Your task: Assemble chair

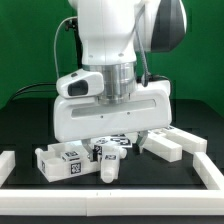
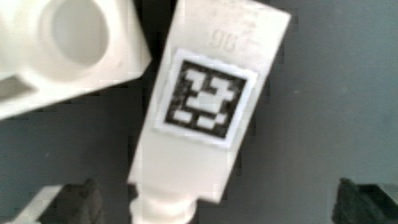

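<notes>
I am holding my pincer (image 2: pixel 217 203) wide open and gripping nothing. In the wrist view my two dark fingers (image 2: pixel 64 203) are showing at opposite edges of the picture, well apart. Between them a long white piece (image 2: pixel 210 110) of the chair is lying flat on the black table (image 2: pixel 334 110), running at a slight slant across the view. Its narrower peg end (image 2: pixel 167 208) is sitting in the space between my fingers, closer to one than to the other and touching neither. A square black-and-white tag (image 2: pixel 208 98) is facing up at me from the middle of that piece. Beside the other end of the piece a white part (image 2: pixel 68 48) with a round hollow is lying, and I cannot tell whether the two are touching. In the exterior view my pincer is hanging low over a cluster of white parts in the middle of the table. Toward the exterior view's left a tagged block (image 1: pixel 60 160) is resting, and toward the exterior view's right a plain long bar (image 1: pixel 176 146) is lying a little apart from the cluster. Farther out, white rails (image 1: pixel 12 165) are bordering the table at both sides.
</notes>
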`<move>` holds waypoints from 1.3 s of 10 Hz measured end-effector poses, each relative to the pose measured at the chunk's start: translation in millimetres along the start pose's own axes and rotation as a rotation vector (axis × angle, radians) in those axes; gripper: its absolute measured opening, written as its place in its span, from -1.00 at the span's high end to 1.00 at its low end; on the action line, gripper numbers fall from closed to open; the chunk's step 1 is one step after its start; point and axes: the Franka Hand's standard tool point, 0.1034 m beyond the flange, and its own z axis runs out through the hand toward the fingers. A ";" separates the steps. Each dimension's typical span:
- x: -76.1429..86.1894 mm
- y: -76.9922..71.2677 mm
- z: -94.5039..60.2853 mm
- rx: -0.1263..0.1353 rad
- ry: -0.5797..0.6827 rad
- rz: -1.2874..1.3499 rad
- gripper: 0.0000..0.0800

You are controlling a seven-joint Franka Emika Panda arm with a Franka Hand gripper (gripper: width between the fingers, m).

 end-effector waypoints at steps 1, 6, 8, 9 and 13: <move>-2.7 -2.7 7.1 0.002 -0.008 0.001 -0.62; -6.9 1.7 19.6 -0.010 0.010 -0.015 -0.60; -7.0 1.7 19.7 -0.010 0.010 -0.015 0.29; -6.6 1.2 19.6 -0.010 0.010 -0.016 0.29; 2.4 -4.8 -23.3 0.010 -0.013 -0.049 0.29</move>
